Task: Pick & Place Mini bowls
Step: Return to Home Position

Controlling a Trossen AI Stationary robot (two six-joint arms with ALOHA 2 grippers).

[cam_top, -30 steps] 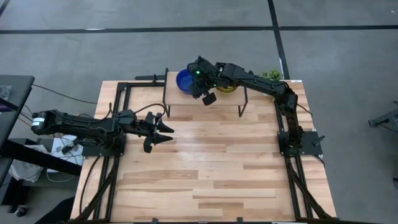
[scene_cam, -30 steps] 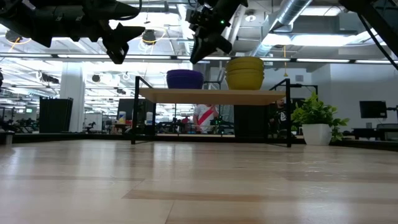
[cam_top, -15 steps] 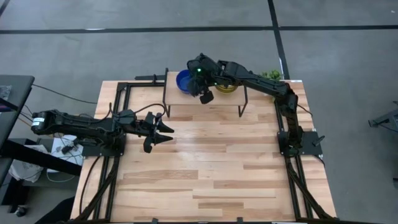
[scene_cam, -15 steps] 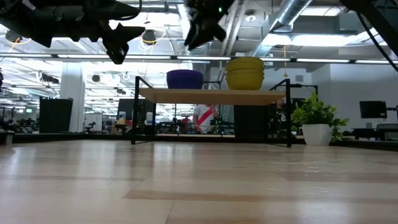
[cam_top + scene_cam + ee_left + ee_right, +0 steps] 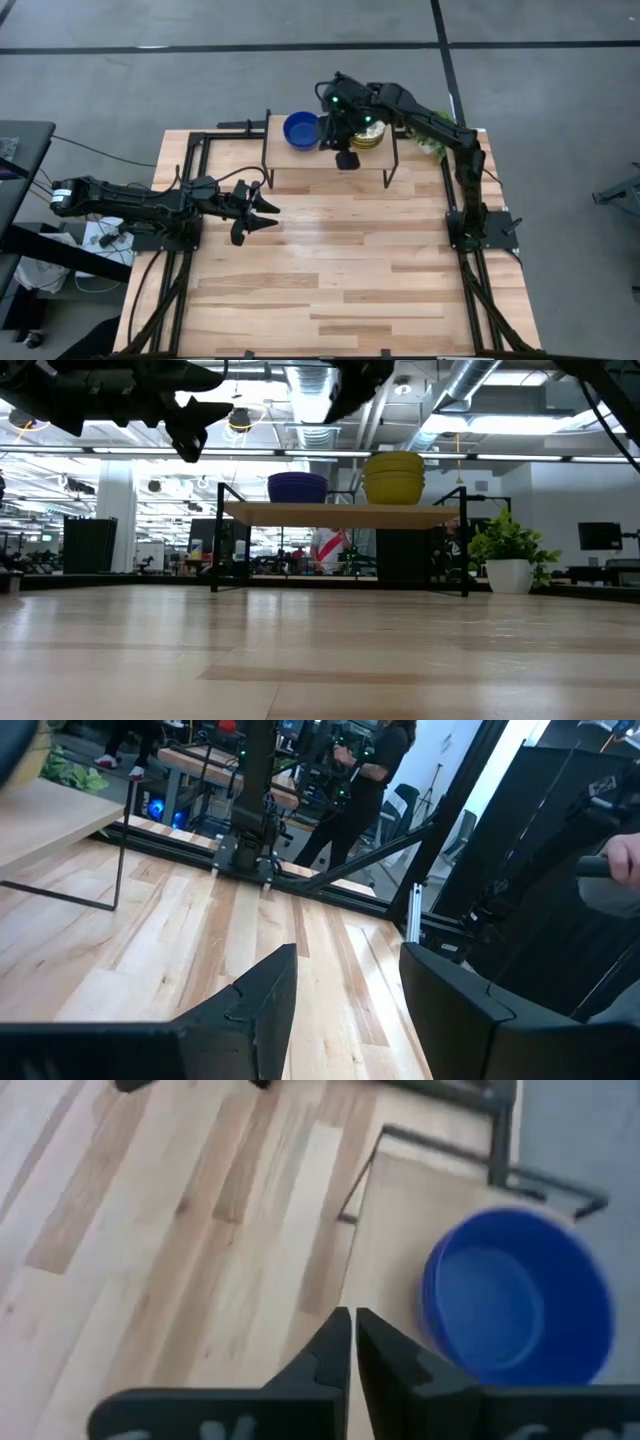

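On a raised wooden shelf (image 5: 330,165) at the table's far edge stand the mini bowls. The blue ones (image 5: 300,130) (image 5: 297,487) sit on its left part. A stack of yellowish ones (image 5: 394,477) sits to their right and is partly hidden by my right arm in the high view. My right gripper (image 5: 346,157) (image 5: 352,1330) hangs shut and empty above the shelf, between the two groups, pointing steeply down; the blue bowl (image 5: 515,1295) lies beside it. My left gripper (image 5: 262,212) (image 5: 345,990) waits open above the table's left part, holding nothing.
The shelf stands on thin black legs (image 5: 388,175) with free room beneath it (image 5: 340,555). A potted plant (image 5: 510,550) stands at the far right corner. Black frame rails (image 5: 195,150) run along the table's left and right sides. Bare wood fills the middle and near part.
My right gripper has risen and moved from over the blue bowls toward the table's right, toward the yellowish stack, rolling as it went. In the low view it has climbed almost out of the picture's top. The bowls have stayed in place on the shelf.
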